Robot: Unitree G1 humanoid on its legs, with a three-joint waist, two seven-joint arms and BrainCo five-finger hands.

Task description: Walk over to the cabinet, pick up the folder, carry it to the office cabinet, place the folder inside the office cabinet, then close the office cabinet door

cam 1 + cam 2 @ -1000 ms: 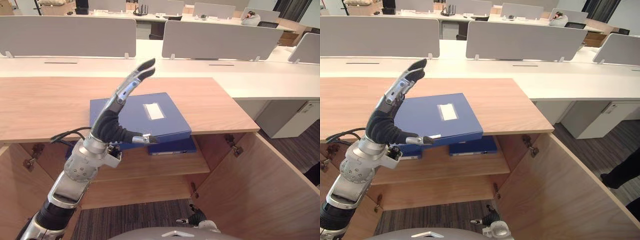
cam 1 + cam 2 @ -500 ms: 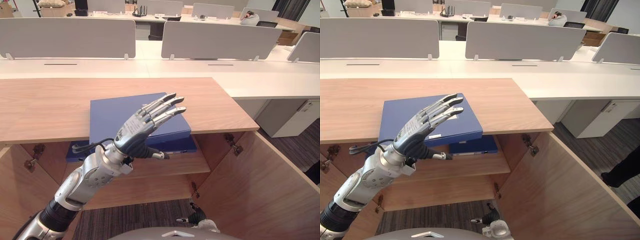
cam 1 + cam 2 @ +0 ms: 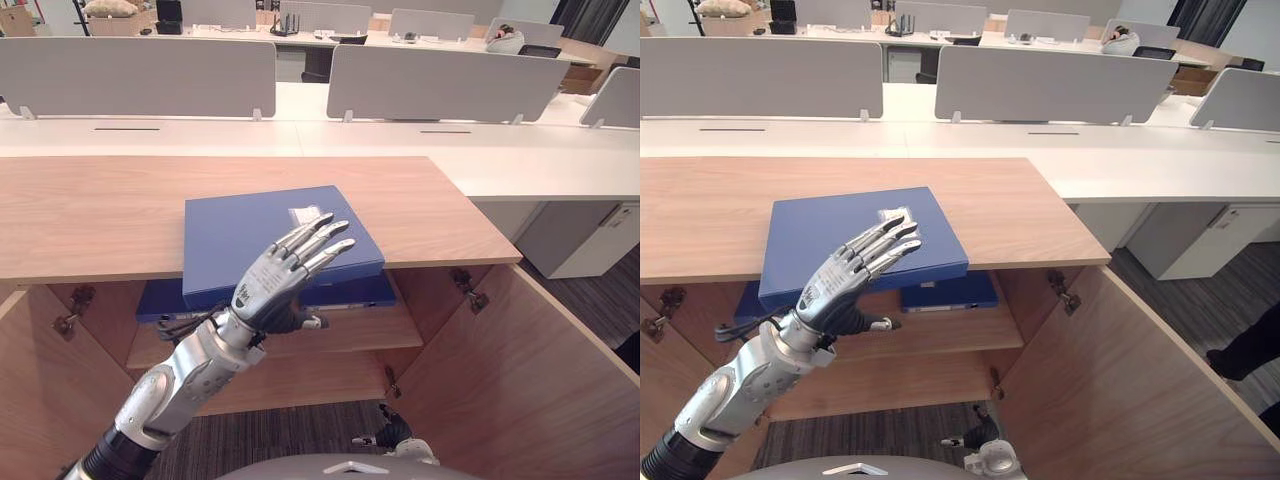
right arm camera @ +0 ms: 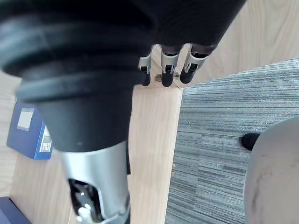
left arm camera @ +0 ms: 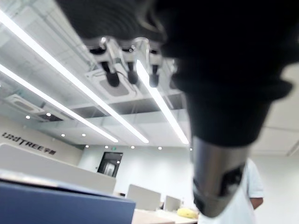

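A blue folder (image 3: 262, 236) with a white label lies flat on the wooden cabinet top (image 3: 90, 210), its front overhanging the edge. My left hand (image 3: 272, 288) is open in front of that edge, with straight fingers (image 3: 883, 243) slanting up over the folder's front right part; I cannot tell whether they touch it. The folder's blue edge (image 5: 60, 205) shows below the hand in the left wrist view. My right hand (image 4: 164, 74) hangs low and relaxed, holding nothing, beside the open cabinet door (image 3: 520, 370).
Below the top, the cabinet stands open, and other blue folders (image 3: 345, 293) lie on its shelf (image 3: 330, 335). White desks with grey dividers (image 3: 440, 85) run behind. A person in white (image 5: 250, 196) stands nearby, and a dark leg (image 3: 1252, 348) shows at the right.
My left hand came down from upright above the folder to a low slant at the folder's front edge. The folder has not moved.
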